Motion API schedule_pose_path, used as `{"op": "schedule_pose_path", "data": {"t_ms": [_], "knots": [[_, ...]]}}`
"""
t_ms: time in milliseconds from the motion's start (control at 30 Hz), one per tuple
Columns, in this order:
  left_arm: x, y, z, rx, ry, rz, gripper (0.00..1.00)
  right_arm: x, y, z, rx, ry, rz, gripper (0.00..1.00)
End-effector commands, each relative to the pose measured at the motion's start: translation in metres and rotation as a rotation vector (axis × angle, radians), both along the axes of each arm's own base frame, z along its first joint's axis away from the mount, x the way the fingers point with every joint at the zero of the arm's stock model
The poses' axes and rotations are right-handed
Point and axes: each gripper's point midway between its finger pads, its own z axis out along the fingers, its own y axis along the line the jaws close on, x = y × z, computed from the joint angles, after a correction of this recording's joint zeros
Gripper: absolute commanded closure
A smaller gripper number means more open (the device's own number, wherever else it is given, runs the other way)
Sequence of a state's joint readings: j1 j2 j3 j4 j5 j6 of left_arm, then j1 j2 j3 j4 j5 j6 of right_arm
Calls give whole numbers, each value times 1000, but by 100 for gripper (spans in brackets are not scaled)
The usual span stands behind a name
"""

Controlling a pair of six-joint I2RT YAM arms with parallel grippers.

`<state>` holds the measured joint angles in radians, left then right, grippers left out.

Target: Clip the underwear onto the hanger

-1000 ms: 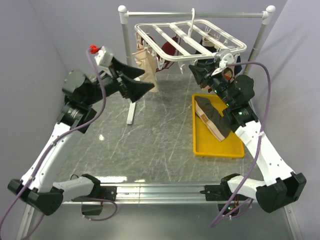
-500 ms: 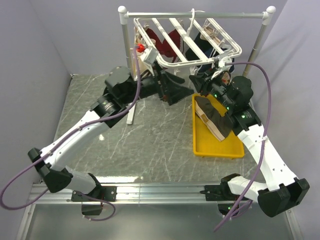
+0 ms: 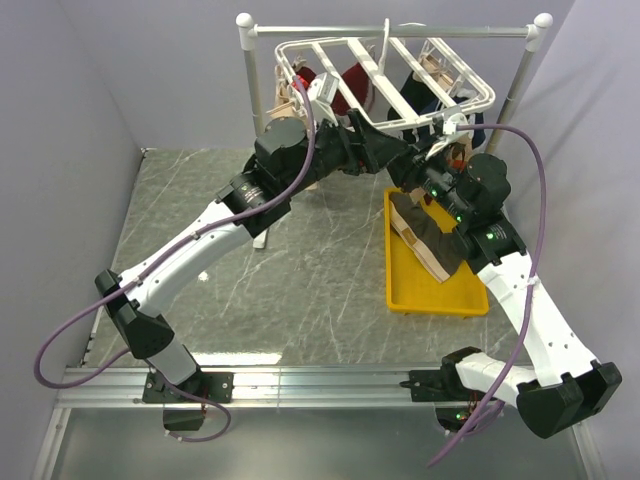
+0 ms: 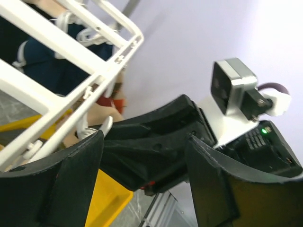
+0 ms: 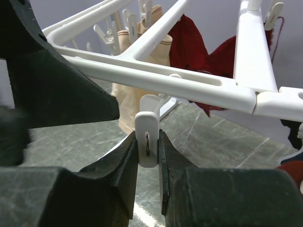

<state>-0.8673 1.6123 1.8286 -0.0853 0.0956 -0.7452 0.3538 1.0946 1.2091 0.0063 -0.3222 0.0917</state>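
The underwear point(image 3: 425, 236), dark grey-brown with a beige band, lies in the yellow tray point(image 3: 400, 292). The white hanger point(image 3: 385, 72) hangs from the rail above the table's back. My right gripper point(image 5: 147, 142) is shut on a small white clip point(image 5: 147, 124) dangling from a hanger slat point(image 5: 156, 78); in the top view it point(image 3: 415, 170) sits under the hanger's front right corner. My left gripper point(image 4: 144, 142) is open and empty, its jaws on either side of the right gripper's black body; in the top view it point(image 3: 392, 152) sits just left of the right gripper.
A white pole-and-rail stand point(image 3: 246, 70) carries the hanger. A beige garment point(image 5: 125, 101), a maroon garment point(image 5: 199, 45) and a dark blue one point(image 4: 42, 56) hang from other clips. Purple walls close in the back and both sides.
My left arm has swung from the left side across to the right gripper under the hanger. The hanger has turned and tilted. The right gripper has stayed almost still.
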Motion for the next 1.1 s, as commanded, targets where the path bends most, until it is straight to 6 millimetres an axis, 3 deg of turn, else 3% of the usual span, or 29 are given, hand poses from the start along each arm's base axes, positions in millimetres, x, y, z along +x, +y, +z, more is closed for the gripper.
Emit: {"op": "schedule_pose_path", "data": {"t_ms": [0, 333, 633, 833, 933, 1067], "knots": [[12, 9, 12, -25, 12, 89, 26, -15, 3, 30, 26, -70, 34, 100], [29, 15, 0, 35, -4, 197, 39, -14, 2, 35, 31, -71, 21, 100], [33, 15, -7, 83, -7, 266, 36, -13, 1, 39, 29, -68, 5, 100], [39, 17, -25, 130, 31, 333, 31, -13, 5, 41, 31, -65, 10, 100], [44, 16, -33, 138, 53, 353, 31, -14, 4, 44, 37, -67, 5, 100], [42, 9, -26, 113, 31, 322, 36, -17, 8, 42, 31, -69, 25, 100]]}}
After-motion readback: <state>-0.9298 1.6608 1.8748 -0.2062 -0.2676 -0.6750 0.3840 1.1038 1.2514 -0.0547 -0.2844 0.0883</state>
